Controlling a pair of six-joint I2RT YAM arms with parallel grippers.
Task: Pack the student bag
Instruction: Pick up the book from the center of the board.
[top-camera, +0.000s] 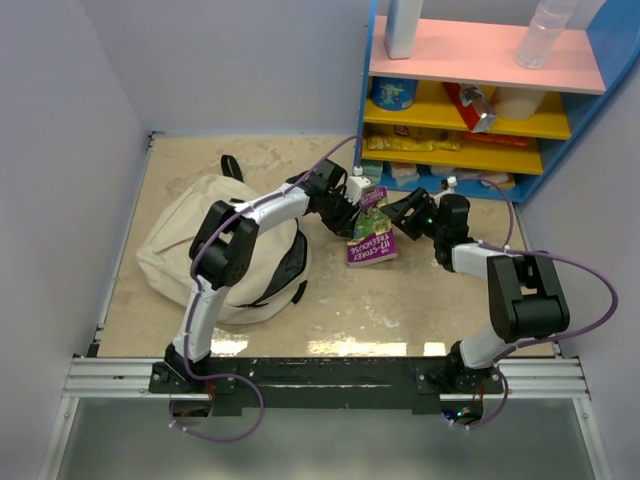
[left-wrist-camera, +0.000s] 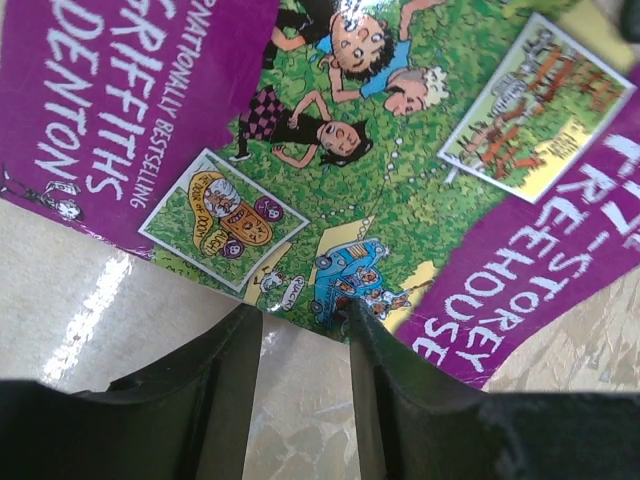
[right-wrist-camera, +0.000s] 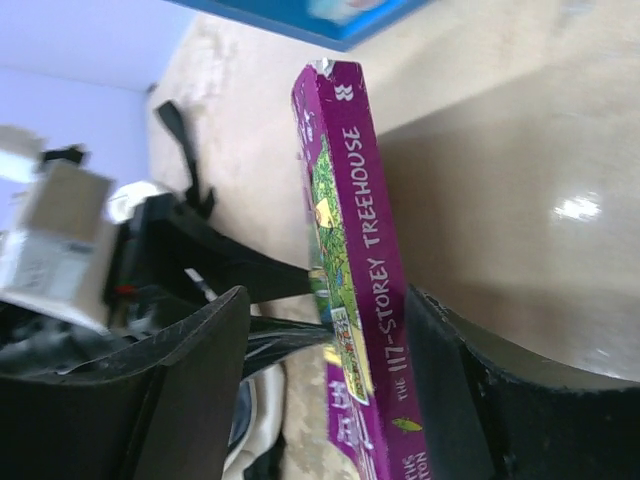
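The student bag (top-camera: 200, 245), a large beige backpack with black trim, lies on the table's left side. A purple paperback book (top-camera: 373, 245) lies just right of it, tipped up on one edge. It fills the left wrist view (left-wrist-camera: 400, 180), and its spine shows in the right wrist view (right-wrist-camera: 365, 230). My left gripper (top-camera: 352, 222) is open, its fingertips (left-wrist-camera: 362, 315) at the book's near edge. My right gripper (top-camera: 398, 218) is open just short of the book's spine. Its right finger (right-wrist-camera: 440, 340) is clear of the spine and its left finger stands apart.
A blue shelf unit (top-camera: 480, 120) with pink and yellow shelves stands at the back right, holding bottles and snack packs. Pale walls close the left and back. A metal rail (top-camera: 320, 375) runs along the near edge. Bare tabletop lies in front of the book.
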